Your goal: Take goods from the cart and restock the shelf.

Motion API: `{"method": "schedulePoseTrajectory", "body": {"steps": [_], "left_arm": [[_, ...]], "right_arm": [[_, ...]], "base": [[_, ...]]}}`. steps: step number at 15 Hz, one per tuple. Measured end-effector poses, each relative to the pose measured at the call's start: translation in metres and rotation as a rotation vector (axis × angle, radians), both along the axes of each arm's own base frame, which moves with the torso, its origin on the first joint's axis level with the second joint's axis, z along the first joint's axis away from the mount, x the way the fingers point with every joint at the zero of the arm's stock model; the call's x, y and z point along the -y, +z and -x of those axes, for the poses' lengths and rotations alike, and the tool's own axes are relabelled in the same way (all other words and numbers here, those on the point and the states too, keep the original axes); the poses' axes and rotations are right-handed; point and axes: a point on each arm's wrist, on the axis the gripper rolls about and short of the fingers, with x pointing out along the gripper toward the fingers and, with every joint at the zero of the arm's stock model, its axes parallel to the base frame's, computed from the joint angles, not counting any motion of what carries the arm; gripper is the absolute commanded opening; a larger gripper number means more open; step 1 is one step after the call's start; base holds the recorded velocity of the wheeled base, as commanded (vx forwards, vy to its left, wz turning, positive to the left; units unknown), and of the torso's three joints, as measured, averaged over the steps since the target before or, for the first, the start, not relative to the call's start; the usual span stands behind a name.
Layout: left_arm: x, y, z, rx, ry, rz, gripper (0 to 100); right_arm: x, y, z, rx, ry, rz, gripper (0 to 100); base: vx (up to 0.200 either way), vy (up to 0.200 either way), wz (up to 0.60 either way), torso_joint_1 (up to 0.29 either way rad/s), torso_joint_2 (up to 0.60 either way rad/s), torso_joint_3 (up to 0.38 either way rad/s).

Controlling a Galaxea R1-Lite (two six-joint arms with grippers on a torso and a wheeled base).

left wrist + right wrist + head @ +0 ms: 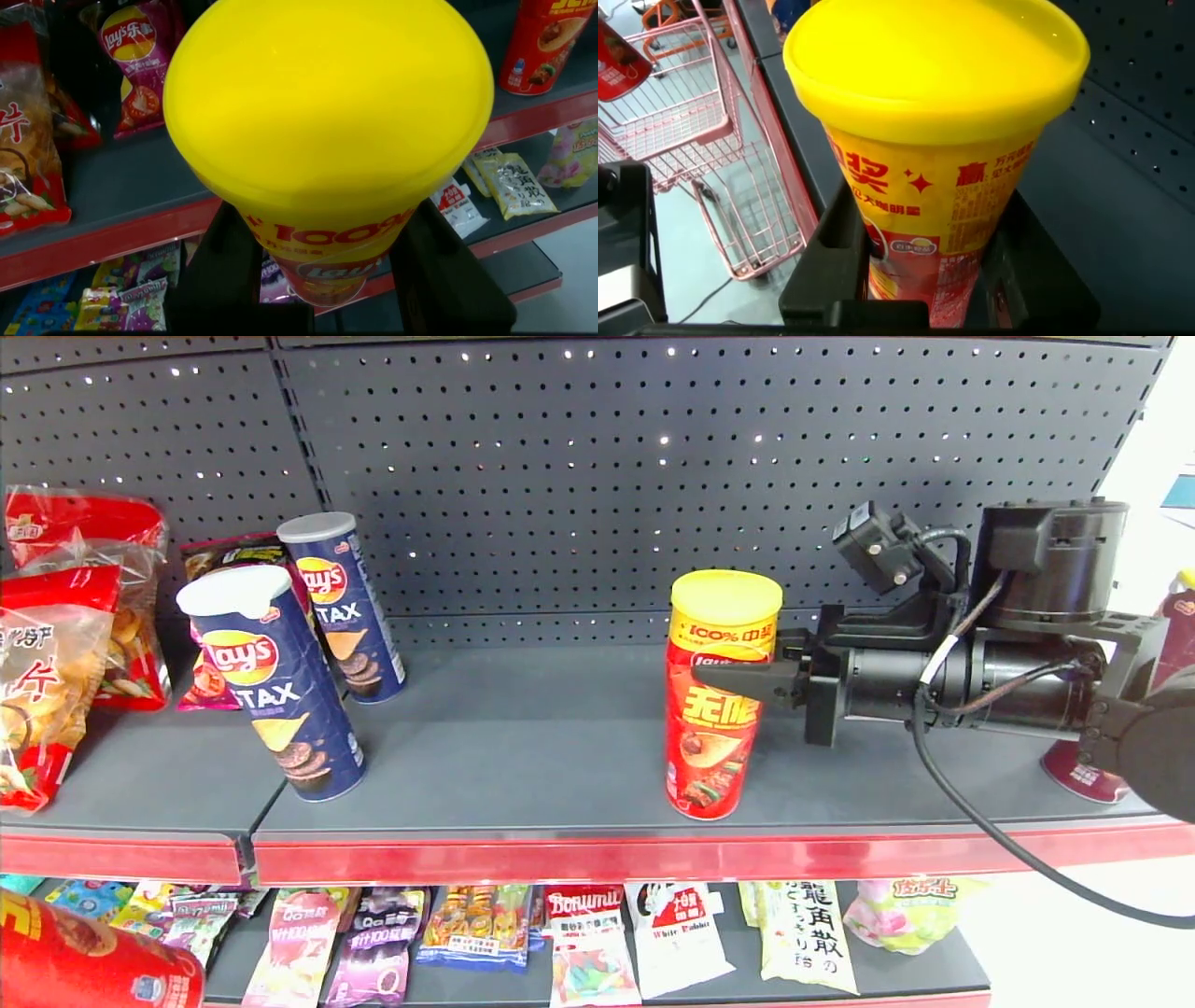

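The right pincer [738, 677] grips the upper half of a red can [707, 756] that stands upright near the front edge of the shelf [523, 747], reaching in level from the shelf's right end. Backing out likely goes that way; the left pincer [327, 280] holds a second can [327, 121].

At 12 o'clock I see a dark pegboard panel [653, 476] behind the shelf [523, 747], light dotting its holes. Pale floor [1074, 943] lies at 4 o'clock.
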Motion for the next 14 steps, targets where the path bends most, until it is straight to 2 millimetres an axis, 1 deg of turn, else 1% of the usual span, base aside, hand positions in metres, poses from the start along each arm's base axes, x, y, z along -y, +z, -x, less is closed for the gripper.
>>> {"method": "schedulePoseTrajectory", "body": {"steps": [3, 7, 14], "left_arm": [[0.0, 0.0, 0.001, 0.002, 0.0, 0.0, 0], [0.0, 0.0, 0.001, 0.004, 0.0, 0.0, 0], [0.0, 0.001, 0.001, 0.008, 0.0, 0.0, 0]], "right_arm": [[0.0, 0.003, 0.003, 0.005, 0.003, -0.003, 0], [0.001, 0.002, 0.012, 0.0, 0.014, -0.002, 0], [0.001, 0.001, 0.015, -0.001, 0.016, 0.001, 0]], "base": [[0.0, 0.0, 0.0, 0.0, 0.0, 0.0], [0.0, 0.0, 0.0, 0.0, 0.0, 0.0], [0.0, 0.0, 0.0, 0.0, 0.0, 0.0]]}}
